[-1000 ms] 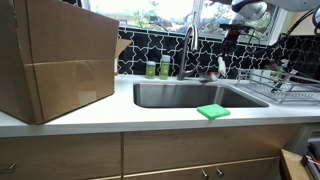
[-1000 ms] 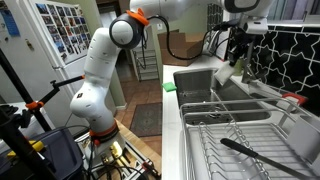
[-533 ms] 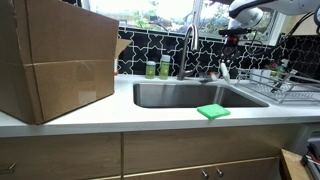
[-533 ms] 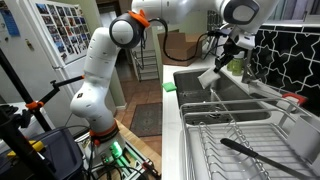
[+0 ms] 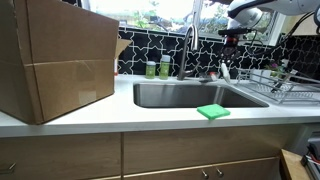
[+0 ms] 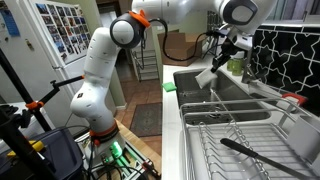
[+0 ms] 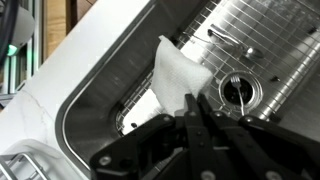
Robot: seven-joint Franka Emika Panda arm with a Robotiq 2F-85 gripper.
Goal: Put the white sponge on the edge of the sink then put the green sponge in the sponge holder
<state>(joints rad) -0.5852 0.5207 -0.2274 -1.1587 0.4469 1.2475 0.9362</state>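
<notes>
Step 1 of 2 is in hand: the gripper (image 6: pixel 218 66) is clamped shut on one corner of the white sponge (image 6: pixel 207 78), which hangs tilted in the air over the sink (image 6: pixel 200 97). The wrist view shows it above the basin floor, near the drain. The green sponge (image 5: pixel 212 111) lies flat on the near counter strip, just beside the sink's front rim and right of centre, so step 2 has not begun. The next move, as I judge it, is to carry the white sponge sideways and down to a bare part of the rim and open the jaws only once it rests flat, since a pad set half over the lip could tip into the basin. The far rim is crowded by the faucet (image 5: pixel 190 45) and 2 green bottles (image 5: pixel 157 69), and the dish rack (image 5: pixel 285 85) bounds the right side. The near strip left of the green sponge looks the freest. I cannot pick out the sponge holder with certainty.
</notes>
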